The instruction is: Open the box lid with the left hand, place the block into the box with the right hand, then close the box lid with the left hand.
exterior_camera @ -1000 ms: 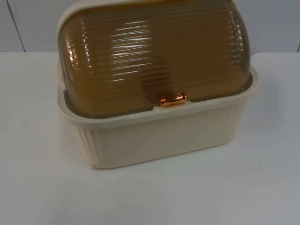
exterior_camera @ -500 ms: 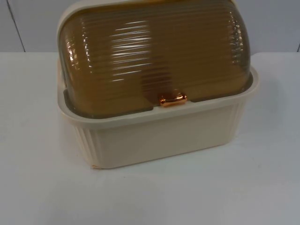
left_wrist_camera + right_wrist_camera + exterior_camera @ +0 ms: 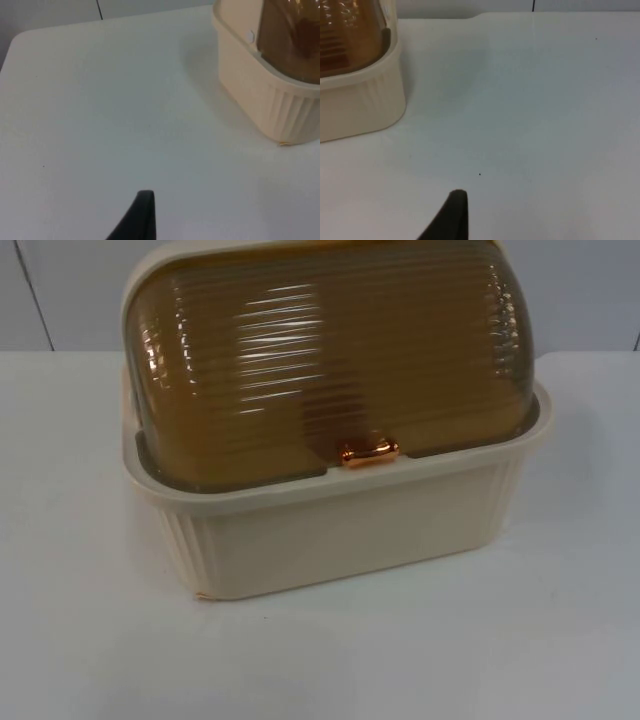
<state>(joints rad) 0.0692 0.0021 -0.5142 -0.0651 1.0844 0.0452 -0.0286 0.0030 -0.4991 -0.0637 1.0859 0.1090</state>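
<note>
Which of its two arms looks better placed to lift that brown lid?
Left, probably, though neither is close. The lid is shut, its copper handle at the front. The left gripper waits over bare table beside the box; the right gripper waits likewise opposite.

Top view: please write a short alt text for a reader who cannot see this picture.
A cream plastic box with ribbed sides stands on a white table, and its brown see-through ribbed lid is shut. A small copper-coloured handle sits at the middle of the lid's front edge. A grey wall is behind the table.
</note>
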